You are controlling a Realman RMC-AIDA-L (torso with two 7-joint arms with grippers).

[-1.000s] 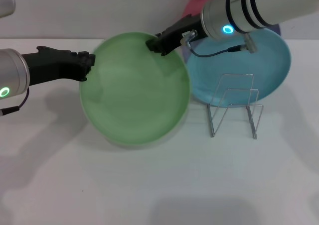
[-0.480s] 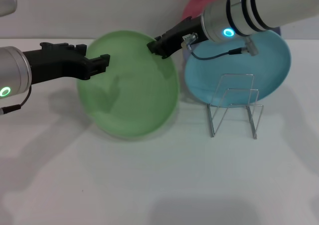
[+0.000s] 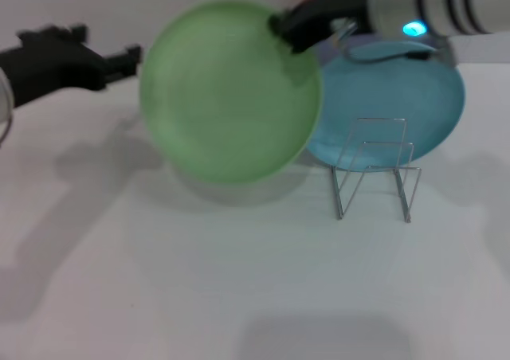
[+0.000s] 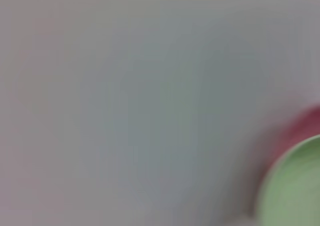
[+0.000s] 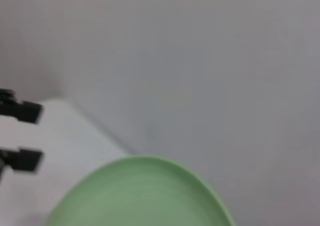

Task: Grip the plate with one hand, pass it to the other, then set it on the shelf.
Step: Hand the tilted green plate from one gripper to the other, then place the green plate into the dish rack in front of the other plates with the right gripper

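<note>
Plate (image 3: pixel 231 89) rim pinched by right tool (image 3: pixel 288 32); left tool (image 3: pixel 131 56) open, apart.

The left pincer (image 3: pixel 127 56) is matte black, blocky. The right pincer (image 3: pixel 280 27) is black too. Its silver wrist carries dark bands and a cyan light.

The plate (image 3: pixel 231 89) hangs above the table (image 3: pixel 199 280), tilted up on edge, with the right gripper (image 3: pixel 288 27) at its upper right rim. The left gripper (image 3: pixel 127 57) sits just left of the plate, apart from it (a clear gap shows). The shelf (image 3: pixel 374 169) stands to the plate's right, and another plate (image 3: pixel 398 105) lies right behind the shelf.
</note>
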